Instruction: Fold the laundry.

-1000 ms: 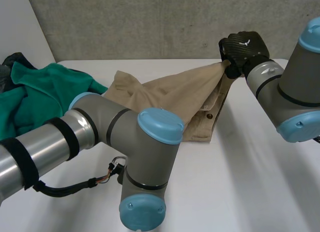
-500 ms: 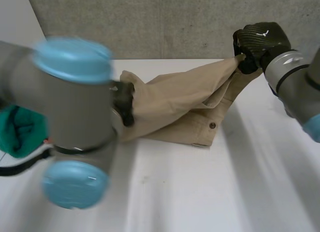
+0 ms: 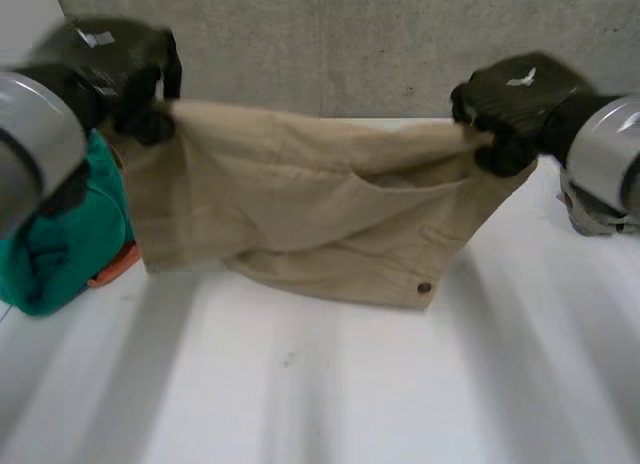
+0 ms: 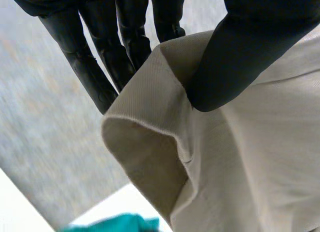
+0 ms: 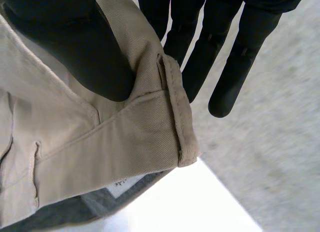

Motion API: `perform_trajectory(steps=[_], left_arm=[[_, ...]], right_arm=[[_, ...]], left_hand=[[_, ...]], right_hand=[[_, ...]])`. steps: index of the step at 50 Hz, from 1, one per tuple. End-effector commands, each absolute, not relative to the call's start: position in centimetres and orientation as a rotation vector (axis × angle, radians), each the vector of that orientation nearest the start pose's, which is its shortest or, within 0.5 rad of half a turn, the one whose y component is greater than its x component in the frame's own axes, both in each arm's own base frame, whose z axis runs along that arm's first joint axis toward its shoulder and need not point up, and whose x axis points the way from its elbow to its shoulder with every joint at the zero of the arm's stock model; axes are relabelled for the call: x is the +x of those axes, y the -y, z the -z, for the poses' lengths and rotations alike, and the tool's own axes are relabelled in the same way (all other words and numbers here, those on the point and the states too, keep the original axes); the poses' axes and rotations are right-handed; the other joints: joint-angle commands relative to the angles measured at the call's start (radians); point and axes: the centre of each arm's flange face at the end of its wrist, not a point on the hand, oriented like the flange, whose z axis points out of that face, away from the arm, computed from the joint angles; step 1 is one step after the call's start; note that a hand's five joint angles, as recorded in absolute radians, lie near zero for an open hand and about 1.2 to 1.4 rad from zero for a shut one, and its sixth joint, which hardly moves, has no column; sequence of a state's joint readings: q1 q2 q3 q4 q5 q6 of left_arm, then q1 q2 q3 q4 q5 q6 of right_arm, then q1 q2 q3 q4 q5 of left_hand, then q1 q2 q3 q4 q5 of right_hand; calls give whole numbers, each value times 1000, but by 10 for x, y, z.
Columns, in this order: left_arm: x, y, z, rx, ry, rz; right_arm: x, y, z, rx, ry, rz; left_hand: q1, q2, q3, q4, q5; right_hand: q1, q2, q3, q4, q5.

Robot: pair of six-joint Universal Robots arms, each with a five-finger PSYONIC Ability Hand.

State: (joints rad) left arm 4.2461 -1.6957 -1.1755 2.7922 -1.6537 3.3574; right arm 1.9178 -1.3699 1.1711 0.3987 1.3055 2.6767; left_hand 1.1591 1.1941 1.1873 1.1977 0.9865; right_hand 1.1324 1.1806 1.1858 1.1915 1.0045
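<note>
Beige shorts (image 3: 300, 209) hang stretched between my two hands above the white table (image 3: 350, 384), their lower edge near the tabletop. My left hand (image 3: 110, 74) pinches one upper corner of the shorts (image 4: 165, 117) between thumb and fingers. My right hand (image 3: 510, 104) pinches the opposite upper corner at the waistband hem (image 5: 170, 107), thumb pressed against the cloth. A button (image 3: 425, 287) shows near the lower right of the shorts.
A heap of green cloth (image 3: 60, 239) with an orange bit (image 3: 112, 269) under it lies at the table's left, close behind the left hand. A grey concrete wall (image 3: 350, 44) stands behind the table.
The left arm swung out of the foreground, took hold of the shorts' left corner and lifted it. The shorts went from a draped heap to spread flat between both raised hands.
</note>
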Motion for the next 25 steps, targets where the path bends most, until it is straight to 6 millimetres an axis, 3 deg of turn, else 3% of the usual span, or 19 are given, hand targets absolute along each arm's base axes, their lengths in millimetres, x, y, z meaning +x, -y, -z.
perform_trajectory(steps=[1,2,6,10,12,17,25], left_arm=[[-273,287,-284,754,-2412,1969],[-278,296,-268,775,-2438,1920],[-288,317,-236,785,-2481,1849],[-292,328,-217,775,-2517,1781],[-291,327,-215,772,-2536,1744],[-285,317,-219,740,-2594,1669],[-274,312,-227,694,-2598,1655]], right_arm=[[289,270,-274,-1186,-2111,1722],[296,272,-264,-1176,-2118,1716],[311,281,-240,-1122,-2151,1744],[323,287,-222,-1082,-2170,1797],[326,286,-218,-1081,-2178,1804],[330,279,-217,-1082,-2178,1804],[323,267,-246,-1067,-2108,1866]], left_hand=[[237,202,209,199,235],[237,202,209,199,235],[237,202,209,199,235],[237,202,209,199,235],[176,141,148,138,175],[-522,-557,-550,-560,-523],[-804,-839,-833,-843,-806]], right_hand=[[264,216,210,205,217],[264,216,210,205,217],[264,216,210,205,217],[264,216,210,205,217],[264,216,210,205,217],[264,216,210,205,217],[264,216,210,205,217]])
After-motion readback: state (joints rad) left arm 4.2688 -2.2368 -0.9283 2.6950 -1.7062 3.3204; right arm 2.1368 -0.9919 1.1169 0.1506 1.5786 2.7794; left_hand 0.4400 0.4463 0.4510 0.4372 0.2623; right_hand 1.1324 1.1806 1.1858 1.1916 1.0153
